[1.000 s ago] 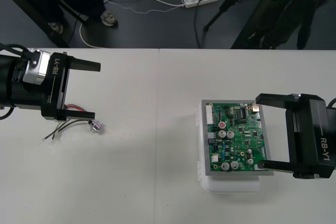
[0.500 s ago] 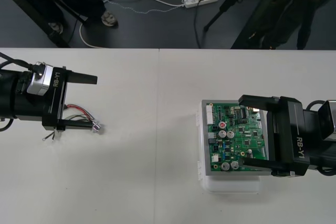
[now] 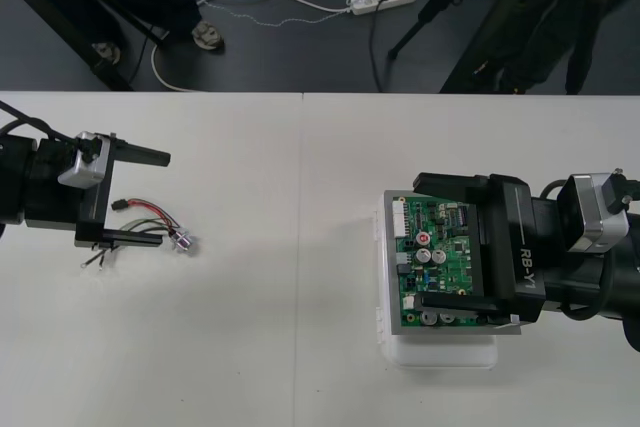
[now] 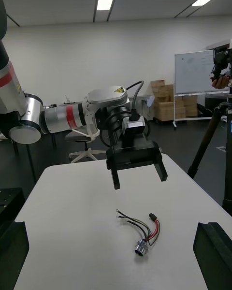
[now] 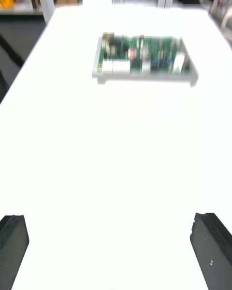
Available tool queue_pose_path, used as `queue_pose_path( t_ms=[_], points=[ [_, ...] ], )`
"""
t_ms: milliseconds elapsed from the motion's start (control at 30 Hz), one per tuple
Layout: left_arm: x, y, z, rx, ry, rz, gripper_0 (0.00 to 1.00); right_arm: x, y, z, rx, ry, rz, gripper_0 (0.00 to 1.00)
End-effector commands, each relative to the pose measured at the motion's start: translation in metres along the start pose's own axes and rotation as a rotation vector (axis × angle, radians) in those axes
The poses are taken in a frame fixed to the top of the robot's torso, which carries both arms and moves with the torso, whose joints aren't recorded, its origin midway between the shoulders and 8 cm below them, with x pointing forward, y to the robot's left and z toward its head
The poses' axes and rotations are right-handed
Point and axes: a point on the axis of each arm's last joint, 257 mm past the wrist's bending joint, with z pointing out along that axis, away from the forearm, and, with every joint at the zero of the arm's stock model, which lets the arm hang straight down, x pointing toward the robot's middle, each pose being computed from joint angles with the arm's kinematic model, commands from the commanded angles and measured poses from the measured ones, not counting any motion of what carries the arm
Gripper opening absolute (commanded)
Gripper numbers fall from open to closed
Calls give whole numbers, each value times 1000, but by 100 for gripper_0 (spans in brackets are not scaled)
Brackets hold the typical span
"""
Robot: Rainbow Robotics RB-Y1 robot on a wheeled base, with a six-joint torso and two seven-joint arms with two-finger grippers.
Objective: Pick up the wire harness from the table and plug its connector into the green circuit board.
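Seen from above, the left end effector (image 3: 164,197) sits at the middle left of the frame with its black fingers spread wide. The wire harness (image 3: 150,222) lies flat on the counter (image 3: 290,297) in the gap between them, close to the lower finger. Its round metal socket (image 3: 183,240) pokes out just past that fingertip, and its small black plug (image 3: 120,204) lies further in toward the wrist. At the lower right of the frame the right end effector (image 3: 418,241) hangs over the green circuit board (image 3: 450,247) on its white base (image 3: 440,352), also wide open, with one finger along the board's upper edge and one along its lower edge. From the right wrist, that arm's own fingers (image 4: 212,251) stand far apart. Beyond them the harness rests on the counter, socket end nearer, wires curled in red, black and green. The left end effector hovers open above it, fingertips clear of the wires. From the left wrist, that arm's fingers (image 5: 210,251) stand wide apart, and the board lies well away across the counter.
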Motion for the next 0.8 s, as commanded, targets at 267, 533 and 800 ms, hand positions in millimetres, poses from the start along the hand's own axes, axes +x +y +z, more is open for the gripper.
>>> queue_pose_path(
  t_ms=[267,533,800],
  points=[
    [38,10,-32,122,287,555,99,4,2,19,-53,40,25,100],
    [47,21,-34,241,422,905,99,9,0,19,-53,66,40,100],
    [53,28,-30,433,509,1235,99,11,-1,17,-53,78,53,100]
  ],
)
